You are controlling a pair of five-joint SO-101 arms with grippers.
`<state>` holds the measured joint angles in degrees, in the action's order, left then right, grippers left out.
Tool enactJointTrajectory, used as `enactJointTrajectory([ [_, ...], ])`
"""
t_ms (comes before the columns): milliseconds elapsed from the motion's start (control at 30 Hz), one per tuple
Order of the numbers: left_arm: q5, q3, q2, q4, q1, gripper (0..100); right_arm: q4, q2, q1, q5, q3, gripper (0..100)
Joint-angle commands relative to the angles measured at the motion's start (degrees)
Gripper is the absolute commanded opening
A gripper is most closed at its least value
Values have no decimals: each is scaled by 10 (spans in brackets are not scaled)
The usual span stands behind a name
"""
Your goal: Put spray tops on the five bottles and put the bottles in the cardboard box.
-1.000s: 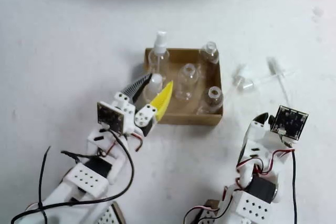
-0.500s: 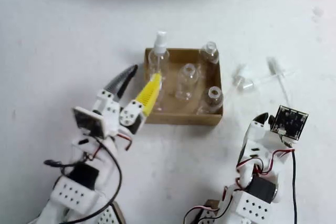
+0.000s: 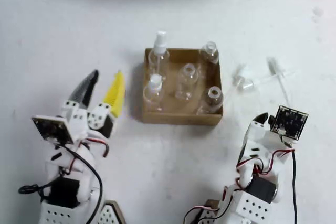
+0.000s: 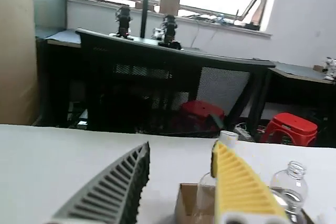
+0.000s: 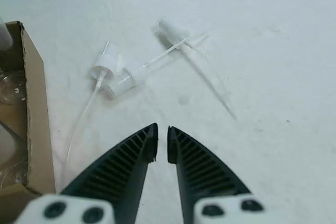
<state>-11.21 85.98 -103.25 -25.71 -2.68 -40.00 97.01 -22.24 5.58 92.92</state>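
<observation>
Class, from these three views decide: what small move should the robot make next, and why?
Probably the right gripper should open and ease toward the nearest white plastic spray top. Its jaws are shut, three such tops lie loose ahead of it, and three clear plastic bottles in the brown cardboard box have bare necks. The open left gripper sits across the box from them.

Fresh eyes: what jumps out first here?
A brown cardboard box at centre holds five clear plastic bottles, two capped with white spray tops. More loose white spray tops lie on the table beside it, ahead of the shut right gripper; the open grey-and-yellow left gripper sits on the box's other side.
</observation>
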Motion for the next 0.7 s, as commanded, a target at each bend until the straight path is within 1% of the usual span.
enactJointTrajectory([
  [0,-10,-28,-2,-72,86,185,9,3,-3,2,-1,18],
  [133,-6,-23,-1,-164,149,185,9,3,-3,2,-1,18],
  [267,-5,19,-1,-249,159,185,9,3,-2,2,-1,18],
  [333,-4,66,-1,-265,158,186,9,3,-2,2,-1,18],
  [400,17,115,2,-271,151,187,9,3,-2,2,-1,18],
  [500,64,111,3,-319,141,186,9,3,-2,2,-1,18],
  [600,90,111,-1,-331,138,186,9,3,-2,2,-1,18],
  [667,94,111,-1,-332,138,186,9,3,-2,2,-1,18],
])
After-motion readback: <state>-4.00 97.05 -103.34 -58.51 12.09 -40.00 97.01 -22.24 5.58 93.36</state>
